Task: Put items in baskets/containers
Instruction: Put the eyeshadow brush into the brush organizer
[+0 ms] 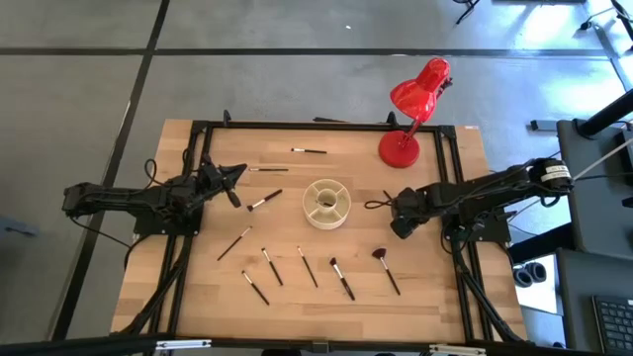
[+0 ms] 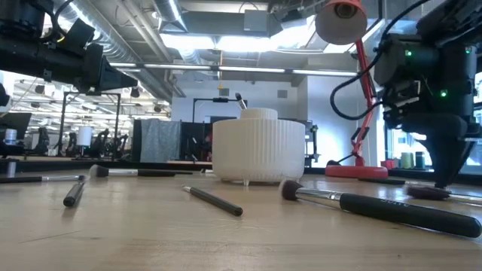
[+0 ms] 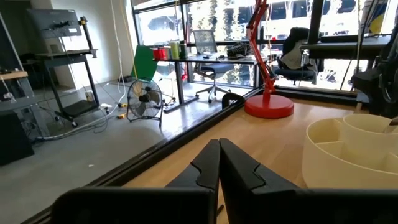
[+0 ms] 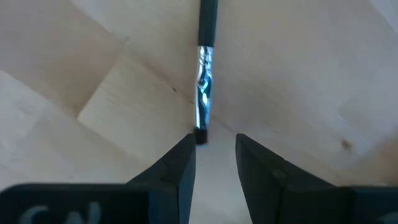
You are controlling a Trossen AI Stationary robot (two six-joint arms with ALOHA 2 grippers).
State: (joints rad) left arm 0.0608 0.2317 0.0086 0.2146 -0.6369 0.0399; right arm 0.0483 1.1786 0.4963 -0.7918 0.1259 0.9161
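Observation:
The round cream organizer cup (image 1: 326,203) (image 2: 258,147) (image 3: 348,149) stands mid-table. Several thin brushes lie flat around it: two beyond it (image 1: 309,150), one on its left (image 1: 264,201), a row toward the near edge (image 1: 309,267), and the reddish fan-tipped one (image 1: 384,265). My right gripper (image 1: 401,229) (image 4: 214,140) (image 2: 444,181) points down just over the table right of the cup and is open. The end of a dark brush with a silver ferrule (image 4: 204,81) lies at its fingertips. My left gripper (image 1: 240,173) (image 3: 219,155) is shut, in the air left of the cup.
A red desk lamp (image 1: 415,109) (image 3: 267,102) stands at the far right corner, its base on the wood. A black frame rail (image 1: 326,126) runs along the table's far edge. The nearest brushes (image 2: 376,205) (image 2: 215,202) lie low between the cup and the near edge.

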